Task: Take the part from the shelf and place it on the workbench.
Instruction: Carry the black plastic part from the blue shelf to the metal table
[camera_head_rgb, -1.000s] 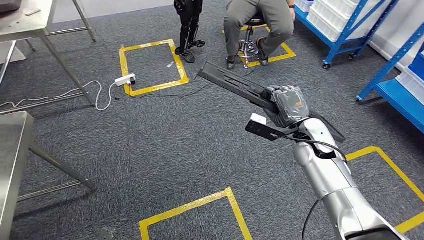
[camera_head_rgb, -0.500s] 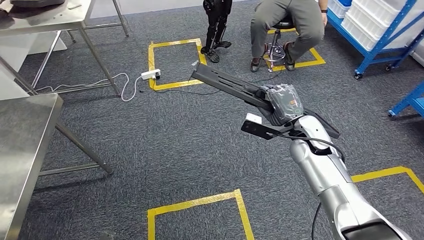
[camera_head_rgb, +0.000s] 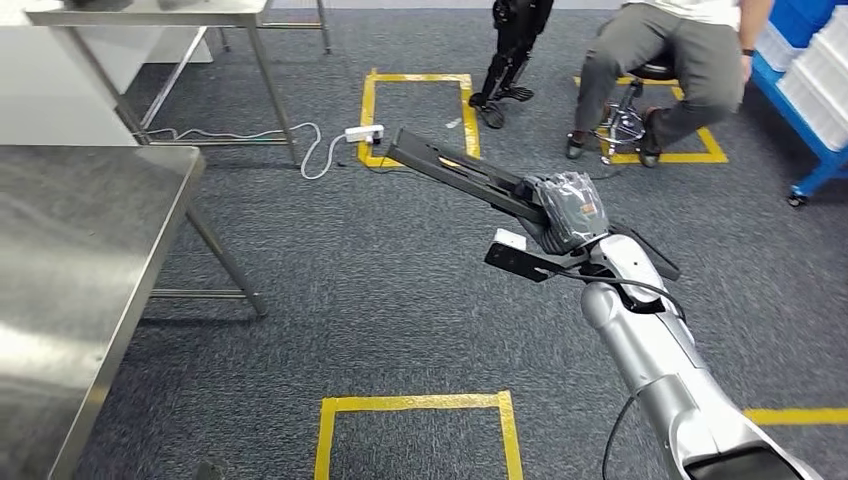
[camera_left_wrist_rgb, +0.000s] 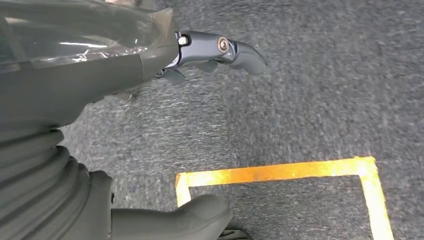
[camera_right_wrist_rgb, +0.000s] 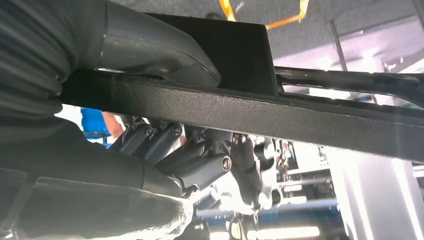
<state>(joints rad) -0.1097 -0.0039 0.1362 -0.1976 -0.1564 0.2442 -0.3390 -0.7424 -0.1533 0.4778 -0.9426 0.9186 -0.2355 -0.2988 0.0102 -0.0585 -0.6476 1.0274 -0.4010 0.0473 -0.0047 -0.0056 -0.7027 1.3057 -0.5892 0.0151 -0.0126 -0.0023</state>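
My right hand (camera_head_rgb: 568, 210) grips a long black flat part (camera_head_rgb: 455, 172) near one end and holds it out above the carpet, its far end pointing up and left. From the right wrist camera the part (camera_right_wrist_rgb: 300, 117) runs across the picture, with the thumb (camera_right_wrist_rgb: 160, 50) on one side and the dark fingers (camera_right_wrist_rgb: 190, 157) curled on the other. The steel workbench (camera_head_rgb: 80, 260) stands at the left, its top bare. My left hand (camera_left_wrist_rgb: 150, 60) hangs over the carpet, fingers (camera_left_wrist_rgb: 225, 47) and thumb apart, holding nothing.
A second steel table (camera_head_rgb: 160, 15) stands at the back left, a white power strip (camera_head_rgb: 364, 131) and cable beside its leg. A person (camera_head_rgb: 680, 55) sits on a stool at the back right, next to blue shelving (camera_head_rgb: 815, 95). Yellow tape squares (camera_head_rgb: 415, 405) mark the carpet.
The whole picture has shifted right as the camera turned left, so more of the workbench shows. My right hand still holds the part in the same pose.
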